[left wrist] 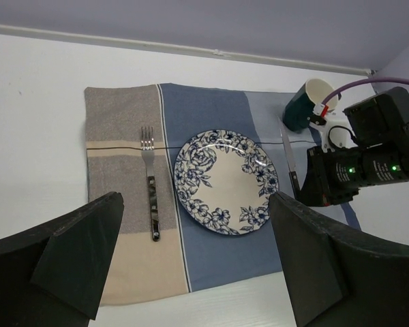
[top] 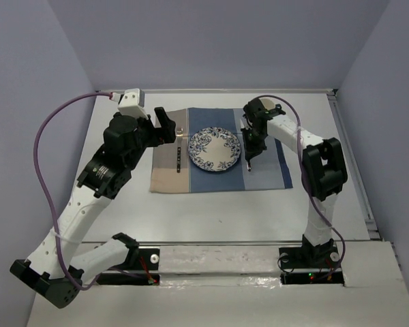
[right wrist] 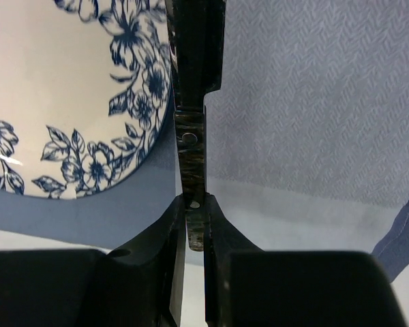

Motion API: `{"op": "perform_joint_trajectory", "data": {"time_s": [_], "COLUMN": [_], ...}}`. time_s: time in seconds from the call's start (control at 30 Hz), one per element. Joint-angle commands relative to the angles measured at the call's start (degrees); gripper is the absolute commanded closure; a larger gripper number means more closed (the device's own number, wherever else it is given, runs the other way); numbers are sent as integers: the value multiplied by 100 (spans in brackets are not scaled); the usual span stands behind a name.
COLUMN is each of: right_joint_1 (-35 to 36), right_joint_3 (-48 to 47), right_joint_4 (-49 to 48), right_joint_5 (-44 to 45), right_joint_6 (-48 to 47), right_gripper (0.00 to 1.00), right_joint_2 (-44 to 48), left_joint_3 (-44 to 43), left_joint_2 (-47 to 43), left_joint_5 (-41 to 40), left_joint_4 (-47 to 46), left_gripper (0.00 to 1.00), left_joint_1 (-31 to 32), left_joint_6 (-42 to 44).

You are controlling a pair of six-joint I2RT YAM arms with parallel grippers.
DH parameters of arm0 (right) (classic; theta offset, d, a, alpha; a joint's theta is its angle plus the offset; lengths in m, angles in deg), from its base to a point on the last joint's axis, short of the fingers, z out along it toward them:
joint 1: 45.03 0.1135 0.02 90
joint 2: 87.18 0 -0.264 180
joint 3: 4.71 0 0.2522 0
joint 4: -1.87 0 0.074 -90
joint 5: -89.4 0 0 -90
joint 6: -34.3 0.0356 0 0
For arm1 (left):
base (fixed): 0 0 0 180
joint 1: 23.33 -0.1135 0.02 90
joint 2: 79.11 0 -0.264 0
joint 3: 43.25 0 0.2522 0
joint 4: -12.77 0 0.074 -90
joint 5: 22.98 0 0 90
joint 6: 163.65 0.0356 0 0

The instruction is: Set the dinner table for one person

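On the white dinner table (top: 123,211) lies a blue-and-beige placemat (top: 266,178) with a blue-flowered plate (top: 215,149) at its middle. A fork (left wrist: 150,194) rests left of the plate. My right gripper (right wrist: 194,204) is shut on the dark handle of a knife (right wrist: 191,146), which lies lengthwise just right of the plate's rim, low over or on the mat. In the left wrist view the knife (left wrist: 287,151) shows beside the right arm (left wrist: 368,167). My left gripper (left wrist: 191,272) hangs open and empty above the mat's far left part, its fingers (left wrist: 82,259) wide apart.
A dark green mug (left wrist: 305,107) with a white inside stands at the mat's far right corner, close behind the right arm. Grey walls enclose the table on three sides. A purple cable (top: 44,136) loops off the left arm.
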Motion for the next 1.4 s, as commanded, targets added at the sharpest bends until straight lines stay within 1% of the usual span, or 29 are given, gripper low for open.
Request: {"op": "perform_joint_trajectory", "data": {"time_s": [0.0,0.3,0.5,0.53,0.6,0.63,0.67,0.7,0.77,0.83,1.0,1.03,1.17,1.2,1.27,1.3,1.37], "right_joint_1": [-169,-353,-354,-354,-354,-354,-354,-354,-354,-354,-354,-354,-354,-354,-354,-354,-354], "right_joint_3": [-373,-302,-373,-381,-355,-346,-320,-311,-268,-250,-145,-49,250,303,418,436,480], "right_joint_4": [-512,-609,-644,-644,-662,-679,-679,-679,-679,-679,-732,-750,-890,-977,-1127,-1215,-1636], "right_joint_5": [194,309,362,527,555,598,616,608,634,608,432,162,-314,-507,-657,-693,-719], "right_joint_6": [-70,18,61,88,123,141,150,150,158,185,220,220,238,211,176,150,124], "right_gripper": [100,100,100,100,93,86,81,60,47,39,34,34,33,32,31,31,1], "right_joint_2": [-253,-571,-782,-799,-791,-782,-756,-695,-607,-405,227,350,1176,1587,2054,2544,3074], "left_joint_3": [-312,-330,-312,-312,-312,-312,-312,-312,-295,-303,-408,-426,-444,-479,-558,-680,-830], "left_joint_2": [50,191,287,288,296,296,305,297,305,305,314,323,297,279,279,288,331], "left_joint_5": [-74,-65,-48,-48,-56,-65,-82,-100,-118,-153,-389,-460,-733,-794,-821,-795,-751], "left_joint_4": [-123,-149,-193,-184,-167,-167,-149,-149,-149,-149,-97,-61,106,123,123,106,62], "left_gripper": [1,1,1,1,1,1,1,1,1,1,1,1,1,1,1,1,1], "left_joint_1": [-20,-12,-11,-11,-12,-11,-11,-11,-11,-20,-20,-20,-11,-11,-20,-20,-11], "left_joint_6": [95,104,95,103,95,95,103,112,121,139,253,270,385,428,446,446,429]}}
